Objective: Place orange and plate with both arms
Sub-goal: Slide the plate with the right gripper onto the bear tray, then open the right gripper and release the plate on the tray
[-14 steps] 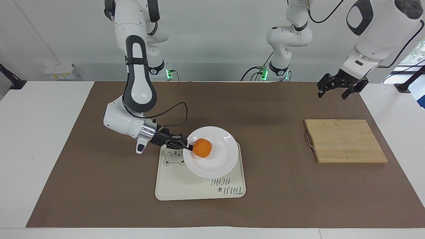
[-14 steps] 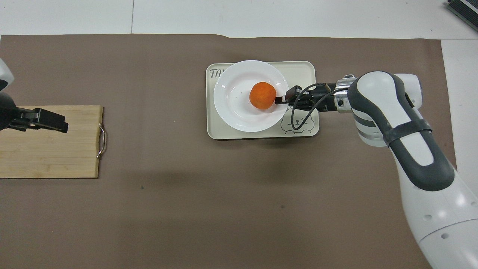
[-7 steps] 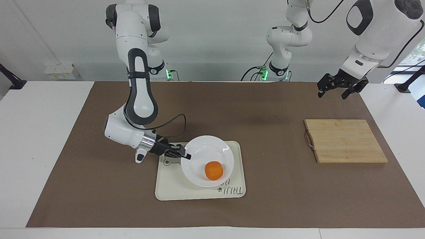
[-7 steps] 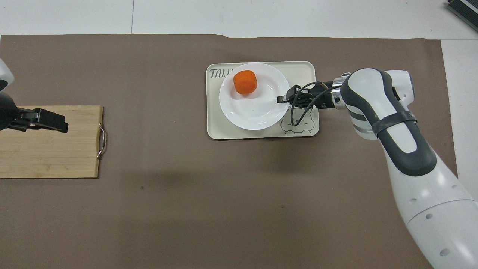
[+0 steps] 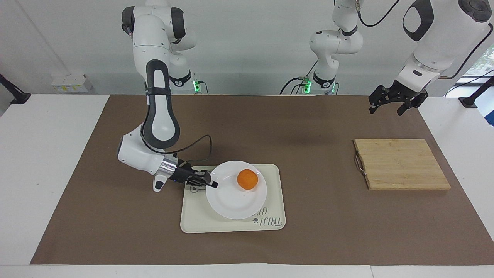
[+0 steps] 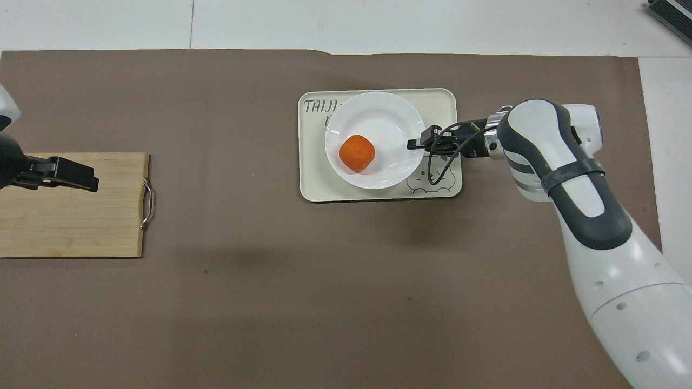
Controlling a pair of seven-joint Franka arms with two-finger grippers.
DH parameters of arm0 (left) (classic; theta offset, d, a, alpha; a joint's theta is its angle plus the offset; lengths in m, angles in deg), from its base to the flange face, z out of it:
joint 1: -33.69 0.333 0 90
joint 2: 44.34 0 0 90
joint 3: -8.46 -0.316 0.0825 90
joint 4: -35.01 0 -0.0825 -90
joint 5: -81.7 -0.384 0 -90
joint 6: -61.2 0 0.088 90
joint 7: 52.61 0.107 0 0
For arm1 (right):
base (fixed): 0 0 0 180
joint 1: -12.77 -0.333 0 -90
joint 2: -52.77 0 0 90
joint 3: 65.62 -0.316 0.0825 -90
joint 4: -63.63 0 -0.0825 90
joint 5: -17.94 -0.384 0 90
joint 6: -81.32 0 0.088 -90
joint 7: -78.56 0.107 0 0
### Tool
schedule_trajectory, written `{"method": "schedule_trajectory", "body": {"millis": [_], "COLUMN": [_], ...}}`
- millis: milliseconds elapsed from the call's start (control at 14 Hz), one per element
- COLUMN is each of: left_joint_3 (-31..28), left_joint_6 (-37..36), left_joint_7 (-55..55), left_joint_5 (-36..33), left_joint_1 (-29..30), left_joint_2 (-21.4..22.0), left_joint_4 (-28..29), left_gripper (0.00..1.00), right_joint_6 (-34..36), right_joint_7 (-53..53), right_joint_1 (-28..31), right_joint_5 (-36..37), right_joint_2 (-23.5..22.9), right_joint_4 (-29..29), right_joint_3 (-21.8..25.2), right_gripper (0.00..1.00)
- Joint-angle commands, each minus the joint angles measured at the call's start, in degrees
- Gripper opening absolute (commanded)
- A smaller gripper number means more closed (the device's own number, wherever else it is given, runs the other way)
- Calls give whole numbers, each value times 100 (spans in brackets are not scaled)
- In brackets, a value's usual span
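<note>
The white plate [image 5: 231, 200] [image 6: 378, 116] lies level over the cream tray [image 5: 197, 224] [image 6: 313, 189]. The orange [image 5: 247, 179] [image 6: 357, 153] sits on the plate, on the part nearer the robots. My right gripper [image 5: 211, 184] [image 6: 413, 143] is shut on the plate's rim at the side toward the right arm's end of the table. I cannot tell whether the plate rests on the tray. My left gripper [image 5: 386, 109] [image 6: 75, 181] hangs open and raised over the wooden cutting board, holding nothing.
A wooden cutting board [image 5: 401, 164] [image 6: 70, 221] with a metal handle lies toward the left arm's end of the table. A brown mat covers the table. The tray bears a bear print and lettering.
The right gripper has lowered and levelled the plate over the tray and drawn it slightly toward the right arm's end. The orange rolled away from the robots, then back. The left arm waits.
</note>
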Motion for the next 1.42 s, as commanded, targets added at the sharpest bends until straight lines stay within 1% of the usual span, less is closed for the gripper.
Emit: {"method": "schedule_trajectory", "body": {"millis": [0, 142, 570, 641, 783, 854, 926, 1139, 1353], "left_joint_3": [31, 31, 31, 31, 31, 31, 31, 31, 31], "left_joint_6": [-158, -158, -158, -158, -158, -158, -158, -158, -158], "left_joint_7": [29, 29, 29, 29, 29, 29, 29, 29, 29], "left_joint_5": [-113, -113, -113, -113, -113, -113, -113, -113, -113], "left_joint_1": [43, 43, 43, 43, 43, 43, 43, 43, 43], "left_joint_2": [-73, -73, -73, -73, -73, -73, -73, -73, -73], "left_joint_4": [-172, -172, -172, -172, -172, -172, -163, -163, -163], "left_gripper": [100, 100, 100, 100, 100, 100, 100, 100, 100], "right_joint_6": [-51, -51, -411, -420, -420, -412, -394, -412, -569], "right_joint_7": [-87, -87, -78, -69, -61, -52, -26, 10, 27], "right_joint_1": [-11, -12, -64, -73, -91, -91, -82, -91, -56], "right_joint_5": [89, 97, 106, 97, 106, 106, 97, 246, 1096], "right_joint_2": [2, 2, 11, 11, 11, 11, 11, 124, 291], "right_joint_4": [-34, -43, -236, -245, -237, -237, -237, -202, -123], "right_joint_3": [-37, -28, -37, -37, -28, -28, -37, 7, 68], "right_gripper": [0, 0, 0, 9, 40, 67, 100, 100, 100]}}
